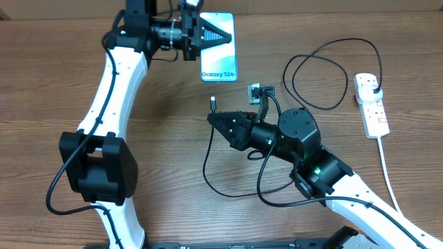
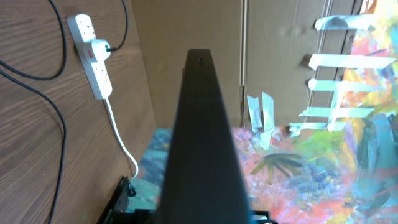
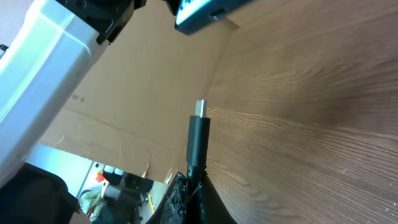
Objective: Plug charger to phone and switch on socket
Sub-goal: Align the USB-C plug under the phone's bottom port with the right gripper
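The phone [image 1: 218,62] has a light blue screen with "Galaxy S24" text at its near end. My left gripper [image 1: 223,36] is shut on its far part and holds it at the back of the table. In the left wrist view the phone [image 2: 202,124] shows edge-on as a dark slab. My right gripper [image 1: 214,120] is shut on the charger cable just behind its small plug tip [image 1: 214,104]. The tip [image 3: 200,108] points up towards the phone's end [image 3: 199,12], a gap apart. The cable's white plug [image 1: 374,87] sits in the white socket strip [image 1: 374,114].
The black cable [image 1: 315,69] loops across the table right of centre and trails in curves [image 1: 208,173] below my right gripper. The strip's thick white cord [image 1: 387,173] runs to the front right edge. The strip also shows in the left wrist view [image 2: 93,59].
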Tool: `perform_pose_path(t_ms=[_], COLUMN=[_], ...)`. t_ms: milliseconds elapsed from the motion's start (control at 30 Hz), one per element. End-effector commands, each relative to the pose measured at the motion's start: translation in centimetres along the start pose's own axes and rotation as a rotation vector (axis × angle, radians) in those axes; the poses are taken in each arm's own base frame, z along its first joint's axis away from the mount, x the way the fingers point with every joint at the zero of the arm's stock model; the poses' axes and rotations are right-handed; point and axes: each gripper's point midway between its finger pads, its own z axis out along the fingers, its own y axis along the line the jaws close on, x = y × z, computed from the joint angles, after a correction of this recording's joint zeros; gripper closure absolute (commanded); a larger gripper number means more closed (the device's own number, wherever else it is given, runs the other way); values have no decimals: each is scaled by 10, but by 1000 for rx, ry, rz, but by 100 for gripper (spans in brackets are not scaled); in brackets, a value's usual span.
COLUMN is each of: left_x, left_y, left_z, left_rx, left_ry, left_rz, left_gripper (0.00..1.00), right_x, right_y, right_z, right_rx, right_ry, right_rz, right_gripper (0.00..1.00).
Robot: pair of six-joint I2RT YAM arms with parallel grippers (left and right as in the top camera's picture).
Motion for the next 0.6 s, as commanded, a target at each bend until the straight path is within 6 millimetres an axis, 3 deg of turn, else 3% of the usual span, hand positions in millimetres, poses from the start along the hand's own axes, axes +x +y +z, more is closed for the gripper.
perform_pose_path(t_ms=[0, 567], left_x=[7, 4], left_y=[-19, -19], left_z=[1, 2], left_rx=[10, 3], left_ry=[9, -4], left_rz=[36, 97], left_gripper=[96, 95], right_x=[-17, -29], right_y=[-3, -4], right_z=[-6, -11], right_rx=[1, -15], right_ry=[-49, -71], right_rz=[-7, -4], right_gripper=[96, 96])
